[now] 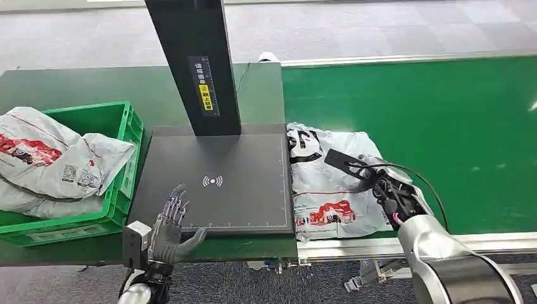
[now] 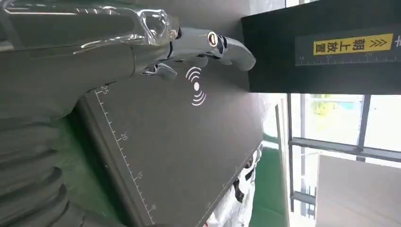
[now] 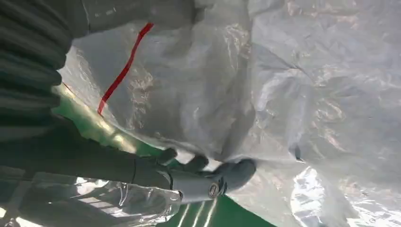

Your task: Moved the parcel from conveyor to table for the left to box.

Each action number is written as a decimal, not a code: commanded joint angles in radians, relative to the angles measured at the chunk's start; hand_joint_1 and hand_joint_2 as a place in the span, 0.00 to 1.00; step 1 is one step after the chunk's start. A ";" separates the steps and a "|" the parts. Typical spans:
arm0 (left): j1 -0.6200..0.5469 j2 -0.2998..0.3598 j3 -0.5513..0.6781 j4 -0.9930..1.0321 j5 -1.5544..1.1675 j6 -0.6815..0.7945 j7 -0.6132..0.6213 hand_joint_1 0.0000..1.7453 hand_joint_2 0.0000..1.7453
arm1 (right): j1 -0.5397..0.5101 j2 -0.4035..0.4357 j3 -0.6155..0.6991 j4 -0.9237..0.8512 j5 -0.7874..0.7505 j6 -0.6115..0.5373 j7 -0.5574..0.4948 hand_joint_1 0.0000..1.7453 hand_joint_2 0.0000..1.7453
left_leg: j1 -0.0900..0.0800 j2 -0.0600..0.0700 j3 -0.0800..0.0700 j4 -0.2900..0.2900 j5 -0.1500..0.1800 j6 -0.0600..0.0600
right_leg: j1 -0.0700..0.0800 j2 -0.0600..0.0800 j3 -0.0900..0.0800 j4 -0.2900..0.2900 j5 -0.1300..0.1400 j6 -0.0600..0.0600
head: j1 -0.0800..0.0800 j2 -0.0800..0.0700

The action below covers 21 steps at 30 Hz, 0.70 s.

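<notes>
A black scanning platform (image 1: 215,180) lies on the dark green table (image 1: 76,82), between a green plastic crate (image 1: 117,120) on the robot's left and the green conveyor belt (image 1: 430,126) on its right. A black upright column (image 1: 193,63) rises from the platform's rear edge and hides part of the table behind it. The column carries one yellow-and-white label (image 1: 204,85) with Chinese characters; in the left wrist view the yellow strip (image 2: 352,45) reads 朝上放置 beside a chevron. The platform surface bears one white wireless symbol (image 1: 213,181) and a ruler scale along its edges, with the numerals 25, 20 and 15 legible in the left wrist view. At least three parcels are visible. One grey poly-bag parcel (image 1: 54,158) with red printing and small QR codes lies on top of another in the crate. A further one, the task parcel (image 1: 329,190), lies flat on the conveyor belt against the platform's right edge; it shows black and red printing too small to read. The right hand (image 1: 373,180) rests on this parcel, its fingers (image 3: 236,172) pressing into the plastic; a firm grasp cannot be confirmed. The left hand (image 1: 174,221) is empty with fingers spread, hovering over the platform's near left corner.
</notes>
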 commanded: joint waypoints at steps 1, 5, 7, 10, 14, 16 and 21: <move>-0.006 0.006 -0.007 0.041 -0.008 0.017 -0.001 0.00 1.00 | -0.066 0.019 -0.031 0.064 0.003 0.013 -0.003 0.87 1.00 | -0.001 0.000 0.002 -0.001 -0.001 0.003 | 0.000 -0.001 0.002 0.000 -0.001 -0.003 | 0.000 0.000; 0.006 0.005 0.001 0.028 -0.009 0.022 -0.001 0.00 1.00 | -0.072 0.030 -0.030 0.064 0.008 0.018 -0.010 0.99 1.00 | -0.001 0.001 0.002 -0.001 -0.001 0.002 | 0.000 0.000 0.002 -0.001 0.000 -0.003 | 0.000 0.000; 0.010 0.005 0.002 0.022 -0.009 0.022 -0.001 0.00 1.00 | -0.073 0.032 -0.028 0.065 0.010 0.018 -0.009 1.00 1.00 | 0.000 0.001 0.002 -0.001 -0.001 0.003 | 0.000 0.000 0.002 -0.001 0.000 -0.003 | 0.000 0.000; 0.013 0.004 0.003 0.018 -0.009 0.022 -0.001 0.00 1.00 | -0.074 0.034 -0.025 0.063 0.014 0.017 -0.013 1.00 1.00 | 0.000 0.001 0.003 -0.001 -0.001 0.003 | 0.001 0.000 0.002 -0.001 0.000 -0.003 | 0.000 0.000; 0.015 0.003 0.005 0.017 -0.010 0.022 -0.001 0.00 1.00 | -0.076 0.035 -0.023 0.064 0.016 0.018 -0.015 1.00 1.00 | 0.000 0.001 0.002 0.000 -0.001 0.002 | 0.000 0.000 0.001 0.000 0.000 -0.003 | 0.000 0.000; 0.016 0.001 0.009 0.015 -0.010 0.024 -0.001 0.00 1.00 | -0.077 0.036 -0.023 0.065 0.018 0.018 -0.018 1.00 1.00 | 0.000 0.001 0.002 0.000 -0.001 0.003 | 0.001 0.000 0.002 0.000 0.000 -0.003 | 0.000 0.000; 0.015 0.000 0.013 0.015 -0.010 0.026 -0.001 0.00 1.00 | -0.078 0.039 -0.023 0.064 0.021 0.019 -0.021 1.00 1.00 | 0.000 0.000 0.001 0.000 -0.001 0.002 | 0.000 0.000 0.001 0.000 0.000 -0.002 | 0.000 0.000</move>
